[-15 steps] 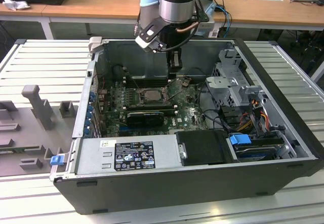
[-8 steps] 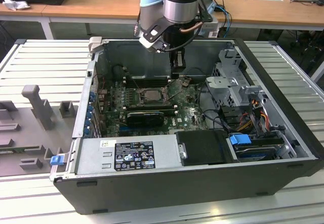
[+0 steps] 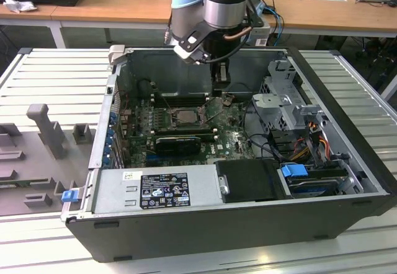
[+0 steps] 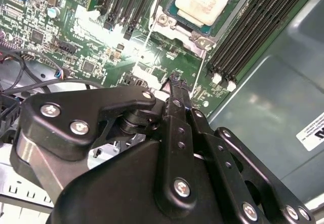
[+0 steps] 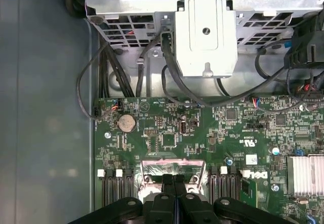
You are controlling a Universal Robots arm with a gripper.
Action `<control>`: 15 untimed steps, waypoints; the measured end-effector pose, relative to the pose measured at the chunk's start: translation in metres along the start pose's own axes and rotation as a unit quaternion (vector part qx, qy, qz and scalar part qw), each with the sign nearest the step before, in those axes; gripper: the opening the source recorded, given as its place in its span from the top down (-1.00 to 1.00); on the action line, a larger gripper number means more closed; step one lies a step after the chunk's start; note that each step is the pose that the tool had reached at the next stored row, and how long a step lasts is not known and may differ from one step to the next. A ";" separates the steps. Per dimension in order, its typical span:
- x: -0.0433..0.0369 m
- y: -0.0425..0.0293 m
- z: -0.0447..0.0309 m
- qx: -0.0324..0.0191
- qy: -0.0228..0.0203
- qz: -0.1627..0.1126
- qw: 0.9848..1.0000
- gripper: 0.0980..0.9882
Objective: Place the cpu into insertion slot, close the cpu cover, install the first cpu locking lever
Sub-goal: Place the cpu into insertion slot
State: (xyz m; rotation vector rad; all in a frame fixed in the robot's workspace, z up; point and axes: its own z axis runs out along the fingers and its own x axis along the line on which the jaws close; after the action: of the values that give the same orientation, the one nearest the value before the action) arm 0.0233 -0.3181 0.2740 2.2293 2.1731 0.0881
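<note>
Right now your gripper [image 4: 175, 78] has its fingers pressed together with nothing visible between them. It reaches down inside the open computer case [image 3: 260, 224] to the end of the processor socket [image 4: 201, 41]. The cpu [image 4: 208, 3] already lies in that socket, pale top up, flanked by memory slots [image 4: 248, 31] on both sides. In the first wrist view the cpu cover [image 5: 172, 161] appears raised on its hinge just beyond the fingertips; whether they touch it you cannot tell.

Watch three hazards:
- The frame is thin, so closed fingers pushing on its edge could slip off and strike the motherboard [image 5: 167, 127] or the chip's top.
- If the cpu sits slightly skewed, which is hard to judge here, a cover forced down would load it unevenly and harm the contacts beneath.
- The slots' white clips [image 4: 216, 77] stand close by, so a sideways drift could catch one.
</note>
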 end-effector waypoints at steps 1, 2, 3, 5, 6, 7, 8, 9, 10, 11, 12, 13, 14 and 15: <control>0.0000 0.0008 0.0001 0.000 0.000 0.000 1.000 0.98; 0.0000 0.0014 0.0001 0.000 0.000 0.000 1.000 0.98; 0.0000 0.0023 0.0002 0.000 0.000 0.000 1.000 0.98; 0.0001 0.0047 0.0010 0.000 0.000 0.000 1.000 0.98; 0.0001 0.0058 0.0018 0.000 0.000 0.000 1.000 0.98; 0.0001 0.0072 0.0028 0.000 0.000 0.000 1.000 0.98; 0.0001 0.0090 0.0039 0.000 0.000 0.000 1.000 0.98; 0.0002 0.0122 0.0065 0.000 0.000 0.000 1.000 0.98; 0.0002 0.0152 0.0081 0.000 0.000 0.000 1.000 0.98; 0.0002 0.0176 0.0089 0.000 0.000 0.000 1.000 0.98; 0.0003 0.0226 0.0097 0.000 0.000 0.000 1.000 0.98; 0.0004 0.0257 0.0102 0.000 0.000 0.000 1.000 0.98; 0.0005 0.0280 0.0109 0.000 0.000 0.000 1.000 0.98; 0.0005 0.0289 0.0125 0.000 0.000 0.000 1.000 0.98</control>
State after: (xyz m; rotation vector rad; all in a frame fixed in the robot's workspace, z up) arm 0.0528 -0.3181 0.2632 2.2293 2.1737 0.0879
